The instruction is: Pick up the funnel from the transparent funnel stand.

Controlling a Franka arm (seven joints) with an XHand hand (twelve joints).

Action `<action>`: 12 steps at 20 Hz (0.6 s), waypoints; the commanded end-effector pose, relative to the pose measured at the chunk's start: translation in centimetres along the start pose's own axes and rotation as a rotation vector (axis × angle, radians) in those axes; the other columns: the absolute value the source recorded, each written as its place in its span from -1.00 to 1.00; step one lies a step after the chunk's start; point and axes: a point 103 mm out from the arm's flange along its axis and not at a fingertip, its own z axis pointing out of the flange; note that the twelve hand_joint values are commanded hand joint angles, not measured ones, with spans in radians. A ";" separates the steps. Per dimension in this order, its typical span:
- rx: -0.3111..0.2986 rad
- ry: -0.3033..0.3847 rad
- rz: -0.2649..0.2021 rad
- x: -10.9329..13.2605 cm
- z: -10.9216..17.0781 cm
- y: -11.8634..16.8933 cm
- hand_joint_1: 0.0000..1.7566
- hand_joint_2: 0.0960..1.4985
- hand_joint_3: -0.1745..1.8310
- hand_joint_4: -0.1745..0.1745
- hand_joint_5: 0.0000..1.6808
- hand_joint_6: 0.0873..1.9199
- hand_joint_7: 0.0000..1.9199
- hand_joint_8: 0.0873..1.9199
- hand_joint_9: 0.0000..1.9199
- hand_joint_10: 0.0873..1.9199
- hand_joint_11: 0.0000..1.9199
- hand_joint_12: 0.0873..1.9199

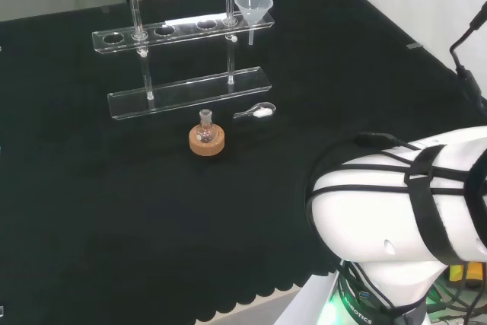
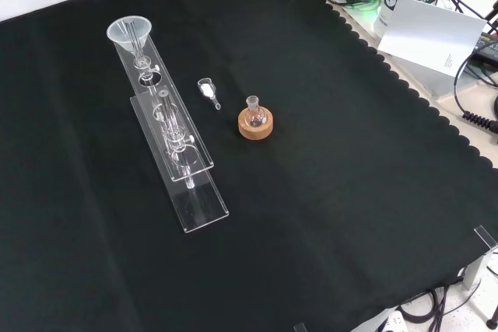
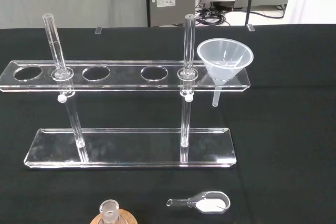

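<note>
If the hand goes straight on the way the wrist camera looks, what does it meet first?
Probably the stand, about its upper shelf; the funnel sits off to one side. Flask and spoon lie nearer but lower. Depth is unclear.

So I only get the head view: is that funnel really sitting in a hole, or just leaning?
Observer: In the wrist view the funnel stands upright in the end hole of the stand, stem hanging below the plate.
Operator: Anything inside it?
Observer: The front view looks into its mouth; I see nothing there.
Operator: And the little scoop?
Observer: From the front, the scoop lies apart from the stand and the cork ring.
</note>
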 end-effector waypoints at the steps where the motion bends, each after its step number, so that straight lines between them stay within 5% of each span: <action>1: 0.007 -0.004 0.011 0.0 0.1 0.2 -1.00 0.64 -0.43 0.04 -0.88 -1.00 -1.00 -0.91 -0.99 -0.40 -1.00 0.38; 12: 0.045 0.011 0.030 -1.1 2.2 2.3 -1.00 0.64 -0.44 0.02 -0.88 -1.00 -1.00 -0.91 -0.99 -0.40 -1.00 0.38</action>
